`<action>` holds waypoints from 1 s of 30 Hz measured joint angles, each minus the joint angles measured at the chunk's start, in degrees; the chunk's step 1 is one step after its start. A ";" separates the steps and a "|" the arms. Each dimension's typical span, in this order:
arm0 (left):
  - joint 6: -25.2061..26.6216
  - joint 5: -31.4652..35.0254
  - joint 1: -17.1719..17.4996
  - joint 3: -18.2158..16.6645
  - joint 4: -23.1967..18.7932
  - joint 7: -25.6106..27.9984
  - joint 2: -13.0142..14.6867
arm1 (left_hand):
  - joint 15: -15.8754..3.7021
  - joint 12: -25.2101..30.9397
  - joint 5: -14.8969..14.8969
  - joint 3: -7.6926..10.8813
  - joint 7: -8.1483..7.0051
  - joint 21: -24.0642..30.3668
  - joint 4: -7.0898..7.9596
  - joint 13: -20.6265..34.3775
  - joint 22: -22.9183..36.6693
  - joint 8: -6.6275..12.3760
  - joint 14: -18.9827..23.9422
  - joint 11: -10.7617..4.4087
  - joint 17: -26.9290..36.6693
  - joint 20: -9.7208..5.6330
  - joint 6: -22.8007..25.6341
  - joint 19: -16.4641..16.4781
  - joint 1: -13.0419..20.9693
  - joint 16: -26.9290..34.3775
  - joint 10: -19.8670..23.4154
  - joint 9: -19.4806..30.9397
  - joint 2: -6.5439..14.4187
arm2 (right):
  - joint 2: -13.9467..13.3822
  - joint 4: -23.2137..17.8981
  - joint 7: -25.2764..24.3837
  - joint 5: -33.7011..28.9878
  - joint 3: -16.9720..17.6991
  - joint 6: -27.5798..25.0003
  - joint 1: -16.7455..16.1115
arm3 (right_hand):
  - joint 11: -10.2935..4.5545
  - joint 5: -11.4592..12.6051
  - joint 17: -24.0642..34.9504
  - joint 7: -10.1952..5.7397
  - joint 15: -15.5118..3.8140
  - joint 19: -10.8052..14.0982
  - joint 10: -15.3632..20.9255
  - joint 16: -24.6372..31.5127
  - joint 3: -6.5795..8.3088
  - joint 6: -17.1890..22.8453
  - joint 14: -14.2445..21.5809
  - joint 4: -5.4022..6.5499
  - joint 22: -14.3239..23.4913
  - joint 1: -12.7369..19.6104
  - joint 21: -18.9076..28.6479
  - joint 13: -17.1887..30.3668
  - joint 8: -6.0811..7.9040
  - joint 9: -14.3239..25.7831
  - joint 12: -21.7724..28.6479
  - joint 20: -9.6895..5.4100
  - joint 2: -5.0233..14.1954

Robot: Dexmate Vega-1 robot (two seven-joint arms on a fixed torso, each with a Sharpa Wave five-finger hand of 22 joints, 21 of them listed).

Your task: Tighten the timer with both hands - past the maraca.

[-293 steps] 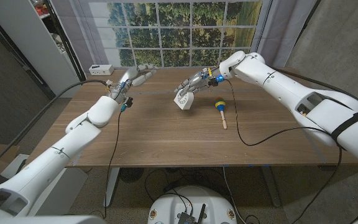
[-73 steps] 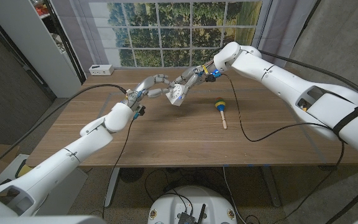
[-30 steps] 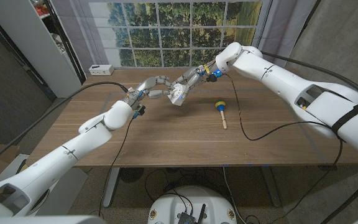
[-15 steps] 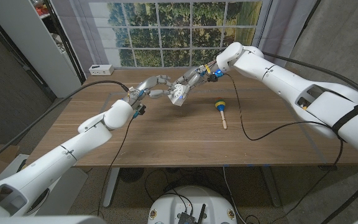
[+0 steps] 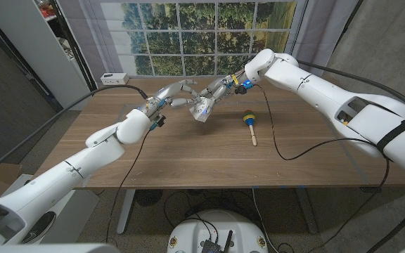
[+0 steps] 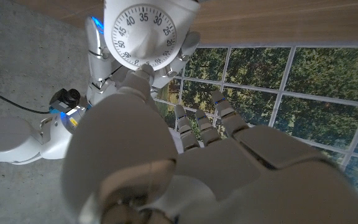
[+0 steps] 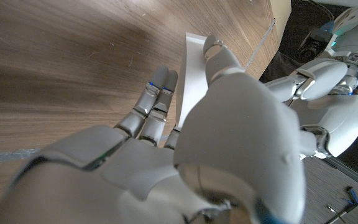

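The white timer [image 5: 201, 109] is held above the far middle of the table [image 5: 188, 154], gripped from behind by the right hand [image 5: 216, 91]. Its dial reads 25 to 50 in the left wrist view — 35 uppermost there. The left hand [image 5: 169, 96] has moved slightly toward the window since half a second ago — fingers spread, a fingertip at the dial's edge. The maraca [image 5: 249, 126] lies just right, apart.

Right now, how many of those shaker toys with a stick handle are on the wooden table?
1. The single maraca with a blue and yellow head and wooden handle lies on the brown wooden table, toward the robot's right, apart from the white kitchen timer gripped by the right hand.
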 measured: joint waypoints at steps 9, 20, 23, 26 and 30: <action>-3.59 2.56 -3.14 0.18 -1.17 -6.81 3.45 | 0.17 -0.22 -1.65 -2.05 0.96 -0.26 1.72 -0.15 0.00 -1.58 -0.78 1.55 0.23 -0.07 -3.89 -0.67 -2.06 0.00 -1.61 0.90 0.85 | -1.10 -2.36 0.01 -0.44 -0.26 -1.02 -0.51 | 0.01 0.00 0.00 0.00 -0.21 0.00 0.12 -0.22 0.00 -0.01 -0.21 0.00 0.00 -0.05 0.00 0.00 -0.11 0.00 -0.21 0.00 -0.05; 1.60 1.47 -2.96 -3.10 -7.40 -11.72 5.43 | 0.90 -0.22 -3.63 -6.41 4.07 -0.25 4.03 -0.15 -0.17 -3.08 -1.50 3.04 0.06 0.94 -8.19 -1.70 -6.74 0.00 -1.87 1.98 -1.77 | -2.42 -4.68 -0.66 0.22 0.36 -3.55 -1.43 | 0.03 -0.01 0.00 0.09 -0.21 0.00 0.11 -0.43 0.22 -0.11 -0.21 -0.22 0.00 -0.21 -0.44 0.00 -0.12 0.01 -0.21 0.00 -0.20; 3.17 1.65 -1.86 -3.93 -9.05 -11.51 5.66 | 0.90 -0.22 -3.97 -7.07 4.07 -0.25 4.05 -0.15 -0.17 -3.08 -1.50 2.78 0.06 0.94 -8.19 -1.70 -7.29 0.07 -1.60 1.99 -2.32 | -2.62 -5.00 -0.80 0.71 0.65 -4.12 -1.61 | 0.03 -0.02 0.00 0.09 -0.21 0.00 0.10 -0.43 0.22 -0.11 -0.21 -0.22 0.00 -0.22 -0.44 0.00 -0.12 0.01 -0.21 0.00 -0.20; 4.88 1.71 -0.45 -4.90 -10.65 -10.79 5.75 | 1.11 -0.22 -4.04 -7.12 4.29 -0.25 4.11 -0.15 -0.16 -3.08 -1.28 2.72 0.06 0.94 -7.96 -1.70 -7.31 0.27 -1.54 1.99 -2.34 | -2.77 -5.21 -0.96 1.29 0.98 -4.66 -1.72 | 0.04 -0.03 0.15 0.11 -0.21 0.00 0.10 -0.43 0.22 -0.10 -0.21 -0.22 0.00 -0.56 -0.44 0.00 -0.21 0.01 -0.21 0.00 -0.26; 6.97 1.47 1.34 -6.05 -12.37 -9.89 5.98 | 1.11 -0.22 -4.04 -7.59 4.40 -0.25 4.10 -0.14 -0.16 -3.08 -1.27 2.72 0.06 0.94 -7.87 -1.70 -7.51 0.27 -1.53 2.23 -2.54 | -2.79 -4.98 -1.04 2.30 1.54 -5.25 -1.75 | 0.10 -0.05 0.15 0.48 -0.21 0.00 0.15 -0.42 0.41 0.14 -0.21 -0.41 0.00 -0.76 -0.44 0.00 -0.22 0.01 -0.22 0.00 -0.44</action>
